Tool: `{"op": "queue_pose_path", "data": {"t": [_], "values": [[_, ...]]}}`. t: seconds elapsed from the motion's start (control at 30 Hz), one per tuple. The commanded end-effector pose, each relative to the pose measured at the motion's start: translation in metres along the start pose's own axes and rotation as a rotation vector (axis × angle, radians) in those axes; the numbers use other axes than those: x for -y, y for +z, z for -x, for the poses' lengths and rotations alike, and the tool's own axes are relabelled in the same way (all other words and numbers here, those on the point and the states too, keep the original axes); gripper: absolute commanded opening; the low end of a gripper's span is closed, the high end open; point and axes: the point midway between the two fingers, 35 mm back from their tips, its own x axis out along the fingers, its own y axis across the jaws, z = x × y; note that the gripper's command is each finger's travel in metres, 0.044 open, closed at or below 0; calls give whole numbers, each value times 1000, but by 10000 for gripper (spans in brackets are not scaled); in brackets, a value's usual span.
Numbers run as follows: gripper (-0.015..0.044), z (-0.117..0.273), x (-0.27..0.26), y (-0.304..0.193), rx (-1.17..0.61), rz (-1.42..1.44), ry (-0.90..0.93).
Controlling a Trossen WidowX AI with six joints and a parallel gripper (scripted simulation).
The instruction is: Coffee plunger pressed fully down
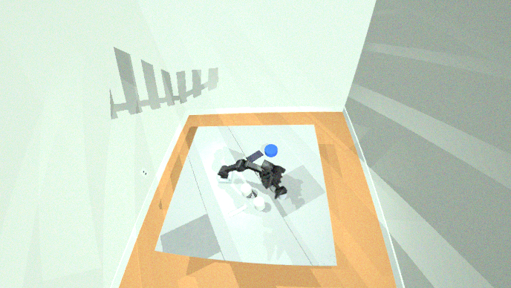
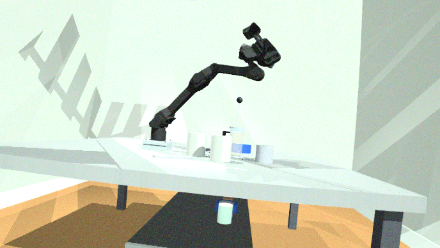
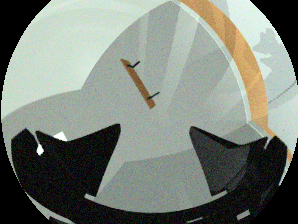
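Coffee press [image 2: 237, 139] is serving as your landmark: left of it, your arm's base [image 2: 148, 146] is sitting, then two white cylinders are standing. The press is standing upright, its black knob [image 2: 239, 100] rising well above the body. Above and slightly right, your gripper [image 1: 275, 168] [image 2: 259, 54] [image 3: 156, 129] is gaping almost fully, gripping nothing. Farther right, a pale cylinder [image 2: 265, 154] is standing.

Bench [image 1: 245, 249] [image 2: 208, 188]: two white cylinders [image 1: 258, 203] [image 2: 220, 149] standing near each other; blue round item [image 1: 271, 150] beside dark flat rectangle [image 1: 255, 156], apart.
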Motion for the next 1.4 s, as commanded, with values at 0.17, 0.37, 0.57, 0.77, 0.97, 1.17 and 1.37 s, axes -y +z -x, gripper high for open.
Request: {"op": "queue_pose_path", "data": {"t": [0.17,0.37,0.57,0.77,0.97,1.17,1.37], "values": [[440,11,-16,-23,-120,227,-20],[440,41,-42,-58,-383,570,-35],[440,80,-58,-71,-678,893,-21],[440,124,-69,-59,-987,1156,9],[440,176,-74,-21,-1335,1381,62],[440,229,-76,43,-1713,1546,139],[440,281,-79,128,-2123,1628,239]]}}
